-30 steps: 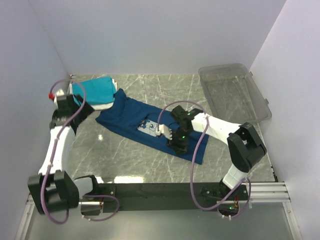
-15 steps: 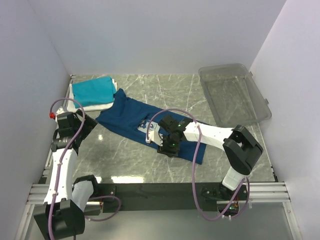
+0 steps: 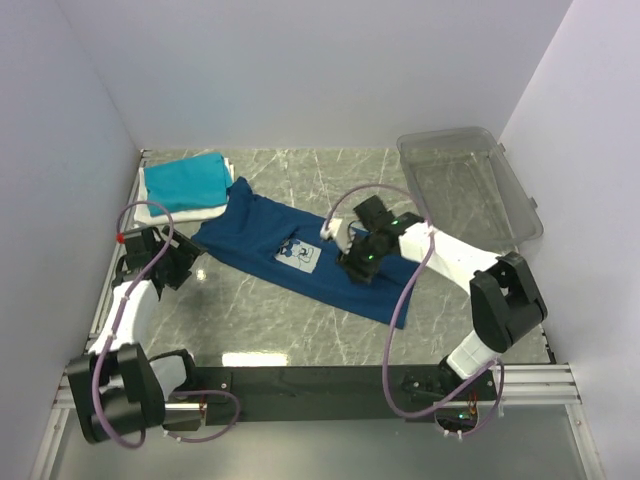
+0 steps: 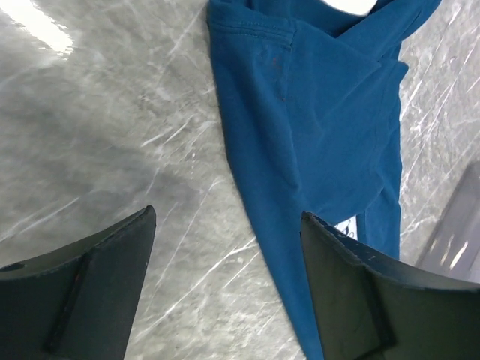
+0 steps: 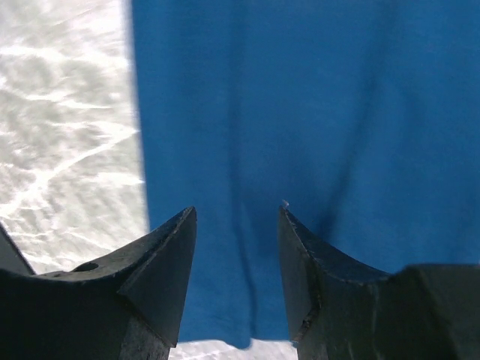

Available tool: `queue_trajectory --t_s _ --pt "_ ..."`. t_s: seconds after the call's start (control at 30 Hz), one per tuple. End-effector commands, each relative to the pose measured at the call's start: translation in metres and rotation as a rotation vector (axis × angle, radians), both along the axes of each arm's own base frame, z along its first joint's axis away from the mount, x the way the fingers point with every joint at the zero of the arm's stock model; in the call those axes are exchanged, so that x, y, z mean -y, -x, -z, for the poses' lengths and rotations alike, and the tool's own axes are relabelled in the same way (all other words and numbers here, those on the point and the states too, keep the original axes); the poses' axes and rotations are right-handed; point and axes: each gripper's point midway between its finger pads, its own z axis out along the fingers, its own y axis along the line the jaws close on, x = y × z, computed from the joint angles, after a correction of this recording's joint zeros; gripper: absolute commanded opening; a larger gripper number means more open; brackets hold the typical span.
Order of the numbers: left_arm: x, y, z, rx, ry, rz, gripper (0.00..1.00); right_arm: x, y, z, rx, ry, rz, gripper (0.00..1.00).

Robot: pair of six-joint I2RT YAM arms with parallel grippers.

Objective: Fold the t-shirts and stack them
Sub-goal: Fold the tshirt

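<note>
The navy t-shirt (image 3: 290, 250) lies folded into a long strip slanting across the table, its pale mouse print (image 3: 298, 257) facing up. It also shows in the left wrist view (image 4: 315, 127) and the right wrist view (image 5: 300, 112). A folded teal t-shirt (image 3: 186, 178) lies on a folded white t-shirt (image 3: 190, 212) at the back left. My left gripper (image 3: 190, 262) is open and empty, low over the bare table just left of the navy shirt's left end. My right gripper (image 3: 352, 262) is open and empty above the shirt's right half.
A clear plastic bin (image 3: 468, 185) stands at the back right. The table is grey marble (image 3: 280, 330), with walls close on the left, back and right.
My right gripper has risen a little and shifted slightly toward the back. My left arm has swung down from the teal stack to the table beside the navy shirt's left end.
</note>
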Motion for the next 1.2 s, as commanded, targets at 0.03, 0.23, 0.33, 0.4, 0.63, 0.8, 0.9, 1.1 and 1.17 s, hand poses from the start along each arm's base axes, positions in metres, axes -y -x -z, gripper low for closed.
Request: queue_trajectory --t_s 0.03,0.23,0.33,0.4,0.63,0.8,0.9,1.1,1.17 --pt "0.006 -0.024 -0.017 0.099 0.044 0.045 0.81 0.017 -0.025 -0.024 0.048 -0.064 0.067 0.54" --pt "0.004 -0.016 -0.016 0.1 0.006 0.049 0.83 0.054 -0.099 -0.029 0.057 -0.034 0.259 0.54" --pt "0.006 -0.011 -0.013 0.098 0.008 0.05 0.84 0.048 -0.11 -0.027 0.011 -0.051 0.273 0.54" --pt "0.005 -0.009 -0.012 0.096 0.008 0.048 0.84 0.043 -0.103 -0.029 -0.023 -0.073 0.243 0.54" --pt "0.009 -0.004 -0.016 0.114 0.023 0.04 0.84 0.02 0.007 -0.02 -0.079 -0.087 -0.193 0.54" --pt "0.012 0.002 -0.023 0.129 0.03 0.046 0.84 0.009 0.051 -0.002 0.005 0.019 -0.234 0.54" --pt "0.013 0.006 -0.026 0.138 0.031 0.047 0.84 0.01 0.059 0.014 0.03 0.071 -0.215 0.54" --pt "0.016 0.015 -0.025 0.139 0.036 0.047 0.84 0.009 0.066 0.033 0.084 0.136 -0.188 0.53" --pt "0.017 0.018 -0.026 0.143 0.031 0.048 0.84 0.011 0.063 0.038 0.105 0.158 -0.177 0.52"
